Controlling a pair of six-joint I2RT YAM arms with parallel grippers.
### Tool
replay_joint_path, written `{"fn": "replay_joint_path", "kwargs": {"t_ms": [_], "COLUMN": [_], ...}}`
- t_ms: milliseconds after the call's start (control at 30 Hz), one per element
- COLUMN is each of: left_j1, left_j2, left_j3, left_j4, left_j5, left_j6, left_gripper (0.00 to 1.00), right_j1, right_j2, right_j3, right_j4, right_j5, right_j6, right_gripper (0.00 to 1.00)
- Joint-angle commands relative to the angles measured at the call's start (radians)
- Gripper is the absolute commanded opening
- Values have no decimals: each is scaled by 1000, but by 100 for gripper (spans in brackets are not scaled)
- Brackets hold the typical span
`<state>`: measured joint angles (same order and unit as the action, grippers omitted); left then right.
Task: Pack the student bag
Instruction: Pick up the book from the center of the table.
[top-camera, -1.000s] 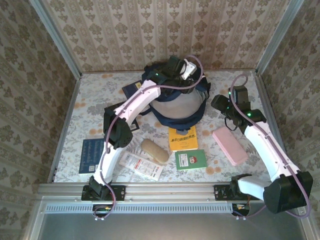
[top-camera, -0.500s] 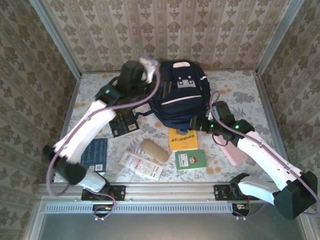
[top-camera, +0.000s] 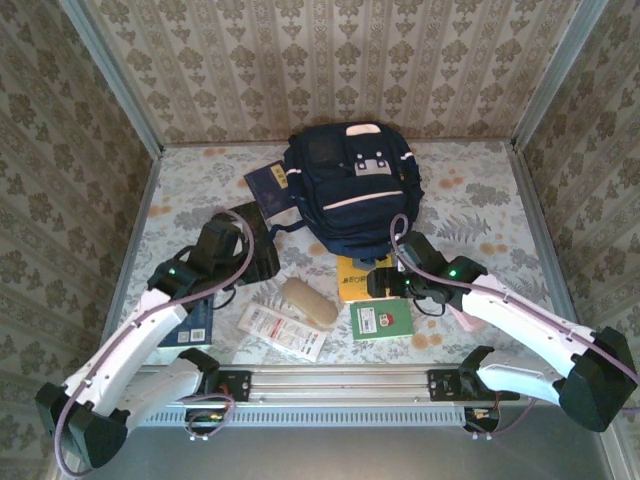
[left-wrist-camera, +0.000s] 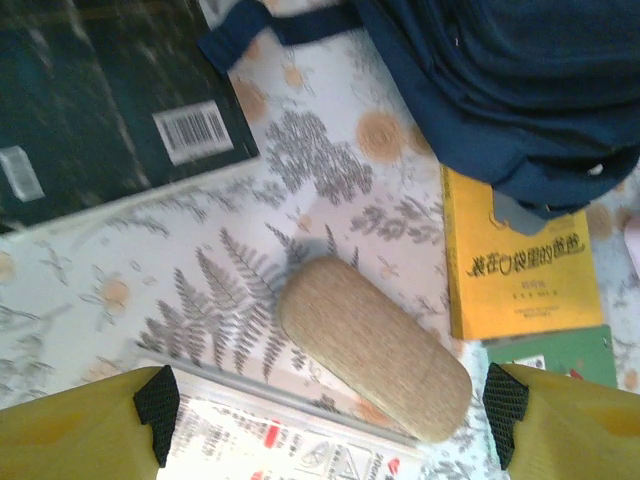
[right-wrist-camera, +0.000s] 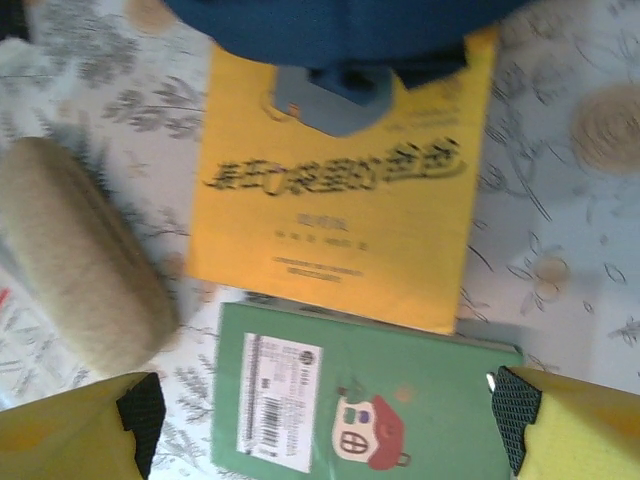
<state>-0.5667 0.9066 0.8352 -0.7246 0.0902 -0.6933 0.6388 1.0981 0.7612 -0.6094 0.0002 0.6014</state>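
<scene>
Left gripper (left-wrist-camera: 330, 410): gapes wide, empty, above tan case (left-wrist-camera: 375, 345). Right gripper (right-wrist-camera: 328, 415): gapes wide, empty, above yellow book (right-wrist-camera: 330, 230) and green booklet (right-wrist-camera: 360, 400). Student bag (top-camera: 345, 190): sits far centre, near edge overlapping yellow book.

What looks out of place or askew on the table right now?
The student bag overlaps the top edge of the yellow book, so that book is partly covered. The beige case lies diagonally beside it. Nothing looks spilled or damaged.
</scene>
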Motion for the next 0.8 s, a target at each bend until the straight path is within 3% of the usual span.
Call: {"fn": "replay_joint_path", "kwargs": {"t_ms": [0,133,300,533,767], "left_j1": [-19,-99,-169,-208,-221], "left_j2": [18,81,276,586,794], "left_j3": [-82,-123,-67,95,203], "left_j4": [120,246,392,466,493], "left_j5": [107,82,68,87,125], "left_j6": [-85,-97,-100,-135,-153], "left_gripper": [83,82,80,74,71], "right_j1": [-59,-177,-281,-302,-307], "right_j2": [-7,18,132,325,389], "right_j3": [-66,-137,-161,-112,-102], "right_j4": [29,193,362,429,470], "right_j5": [-19,-175,-343,-377,-393], "right_j6": [53,92,125,126,121], "right_gripper": [88,88,80,69,59]}}
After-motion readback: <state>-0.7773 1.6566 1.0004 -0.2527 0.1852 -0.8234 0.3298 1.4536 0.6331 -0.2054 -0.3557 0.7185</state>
